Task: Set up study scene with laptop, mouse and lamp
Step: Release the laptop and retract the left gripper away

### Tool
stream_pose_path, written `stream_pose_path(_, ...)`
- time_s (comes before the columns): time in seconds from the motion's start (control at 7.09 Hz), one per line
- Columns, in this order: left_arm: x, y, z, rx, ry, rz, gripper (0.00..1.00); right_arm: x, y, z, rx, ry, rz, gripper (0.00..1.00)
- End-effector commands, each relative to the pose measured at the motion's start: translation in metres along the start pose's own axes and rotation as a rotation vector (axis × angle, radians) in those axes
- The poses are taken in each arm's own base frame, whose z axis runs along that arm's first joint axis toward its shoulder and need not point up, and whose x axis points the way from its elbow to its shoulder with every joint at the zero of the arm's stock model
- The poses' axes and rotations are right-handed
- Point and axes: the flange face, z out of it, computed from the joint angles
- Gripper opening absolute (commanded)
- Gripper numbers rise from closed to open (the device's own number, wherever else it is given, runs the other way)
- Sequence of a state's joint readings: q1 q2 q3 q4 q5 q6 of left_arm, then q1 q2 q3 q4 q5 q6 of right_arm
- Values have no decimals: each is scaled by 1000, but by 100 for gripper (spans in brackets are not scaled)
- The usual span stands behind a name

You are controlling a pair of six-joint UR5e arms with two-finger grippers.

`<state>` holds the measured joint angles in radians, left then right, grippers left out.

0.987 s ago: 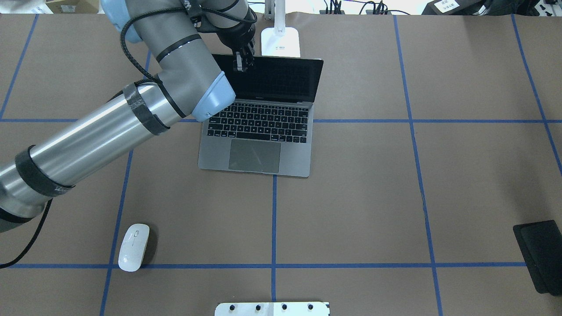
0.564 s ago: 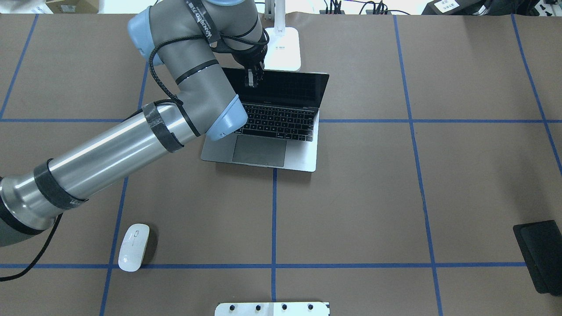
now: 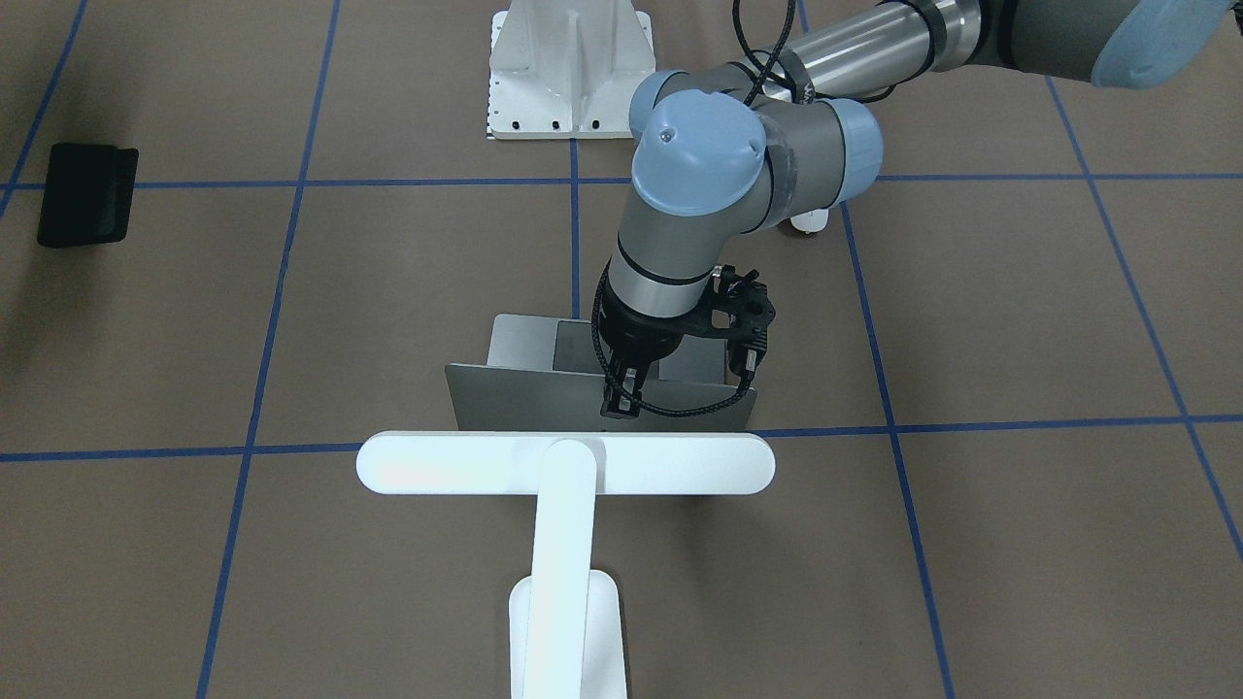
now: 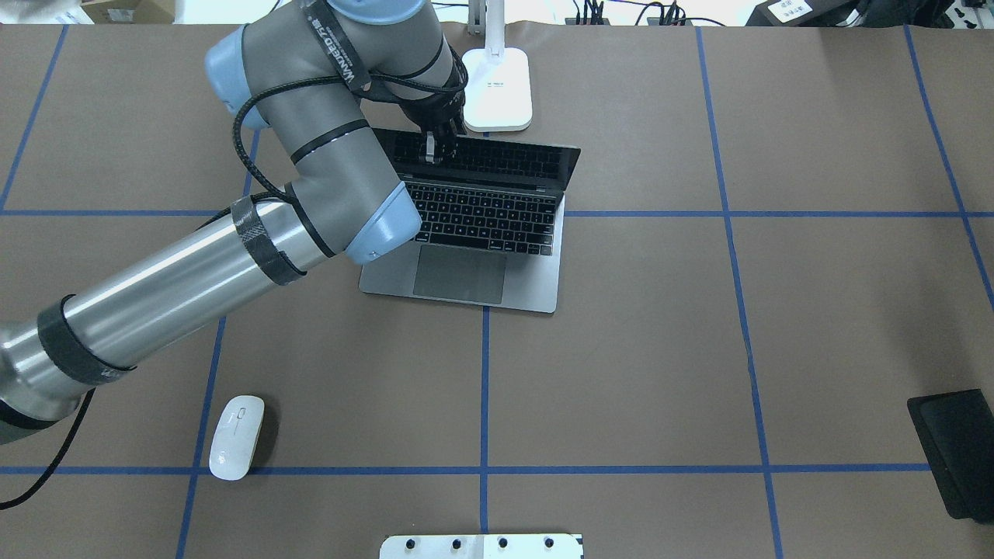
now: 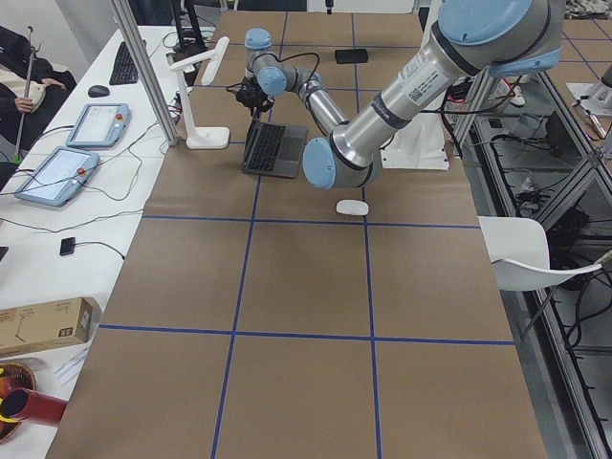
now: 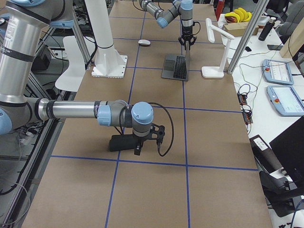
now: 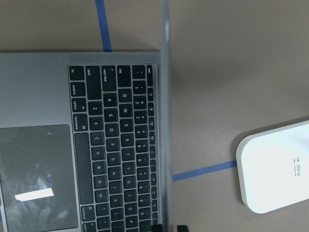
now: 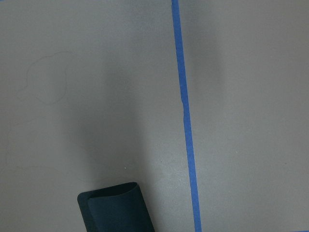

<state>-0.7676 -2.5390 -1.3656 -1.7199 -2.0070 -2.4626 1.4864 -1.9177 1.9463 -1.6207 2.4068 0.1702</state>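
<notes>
Left jaws opening at laptop [image 4: 466,273] lid, right jaws open, brown blue-taped table [image 4: 621,373], white desk [image 5: 105,215] alongside

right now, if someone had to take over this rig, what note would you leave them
left gripper: opening at the top edge of the screen of the thin grey metal laptop, which stands open with its screen near upright.
right gripper: by the black flexible mat on the robot's right; it is wide open.
large white T-shaped desk lamp: upright just behind the laptop, on the side away from the robot.
small glossy white oval mouse: on the robot's left, well apart from the laptop.
done: laptop open in front of the lamp.
left: release the screen, then probably bring the mouse beside the laptop.
</notes>
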Motion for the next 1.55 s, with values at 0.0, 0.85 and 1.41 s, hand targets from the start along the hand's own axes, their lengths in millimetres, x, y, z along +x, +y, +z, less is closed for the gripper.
stream_pose_path(0.0,1,-23,-43,-36,4,63,99,-2,-2,-1,3,-2,5,100)
stream_pose_path(0.85,-110,-152,-111,6,-59,746,99,-16,-17,-12,33,-5,12,100)
stream_pose_path(1.41,-146,-227,-125,8,-177,1121,99,3,-19,17,-29,13,46,100)
